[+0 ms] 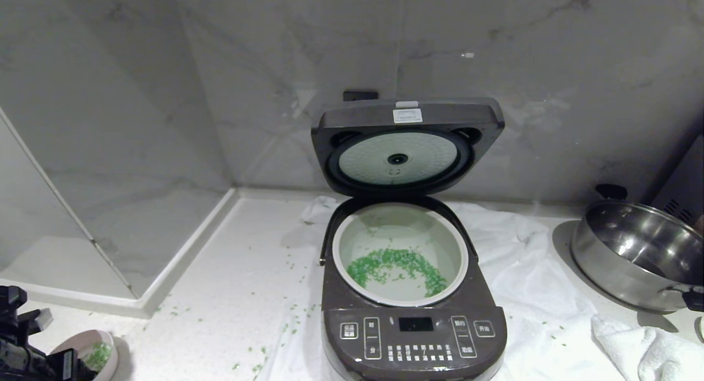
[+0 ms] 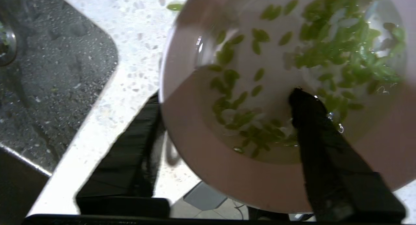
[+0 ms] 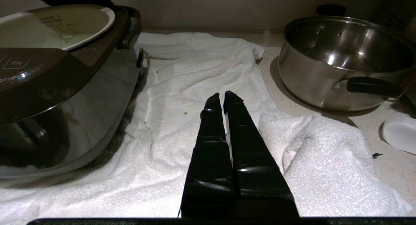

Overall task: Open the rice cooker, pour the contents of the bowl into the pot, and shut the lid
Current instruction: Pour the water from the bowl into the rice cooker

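Lid (image 1: 407, 144) stands up; green grains (image 1: 397, 263) lie in the pot (image 1: 459, 249). Left hand (image 2: 227, 127) straddles the bowl (image 2: 201, 160) rim, fingers apart: close them on it to grip the bowl. Right hand (image 3: 221, 96) is pressed together.

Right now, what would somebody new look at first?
Probably the open rice cooker in the middle, its lid standing up and green bits lying in the pot. More green bits are scattered on the counter, and a shiny steel pan sits at the right.
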`<state>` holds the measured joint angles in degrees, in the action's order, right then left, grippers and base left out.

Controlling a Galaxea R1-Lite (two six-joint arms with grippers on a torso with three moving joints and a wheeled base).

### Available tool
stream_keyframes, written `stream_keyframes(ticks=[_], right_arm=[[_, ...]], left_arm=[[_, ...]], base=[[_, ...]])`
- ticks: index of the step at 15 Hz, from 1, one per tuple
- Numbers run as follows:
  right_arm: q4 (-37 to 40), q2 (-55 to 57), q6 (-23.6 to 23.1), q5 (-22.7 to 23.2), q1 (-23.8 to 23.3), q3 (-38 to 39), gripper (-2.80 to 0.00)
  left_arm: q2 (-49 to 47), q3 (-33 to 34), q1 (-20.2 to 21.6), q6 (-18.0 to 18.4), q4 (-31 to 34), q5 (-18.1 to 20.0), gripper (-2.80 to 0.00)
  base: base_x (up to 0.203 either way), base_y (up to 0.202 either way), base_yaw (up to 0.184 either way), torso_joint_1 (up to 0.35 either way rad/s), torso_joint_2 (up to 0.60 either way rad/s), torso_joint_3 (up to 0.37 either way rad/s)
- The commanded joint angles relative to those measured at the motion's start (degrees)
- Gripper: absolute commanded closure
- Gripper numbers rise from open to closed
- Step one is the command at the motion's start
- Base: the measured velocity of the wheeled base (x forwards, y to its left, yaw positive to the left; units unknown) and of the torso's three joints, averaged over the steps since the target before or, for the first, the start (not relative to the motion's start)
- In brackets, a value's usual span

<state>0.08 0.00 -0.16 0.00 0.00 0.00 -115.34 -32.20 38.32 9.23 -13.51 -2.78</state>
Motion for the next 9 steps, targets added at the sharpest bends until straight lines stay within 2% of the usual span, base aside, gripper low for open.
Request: stream_keyframes(ticks=[1,9], right_arm=[[0.0,0.0,0.0,0.0,0.0,0.1,0.0],[0.0,0.0,0.0,0.0,0.0,0.1,0.0]], left_arm=[[-1.1,0.3,0.0,0.1,0.1,-0.2,0.0],[-0.9,0.6,-0.1,0.1,0.1,-0.2,0.0]], base=[[0.0,0.0,0.0,0.0,0.0,0.0],[0.0,0.0,0.0,0.0,0.0,0.0]])
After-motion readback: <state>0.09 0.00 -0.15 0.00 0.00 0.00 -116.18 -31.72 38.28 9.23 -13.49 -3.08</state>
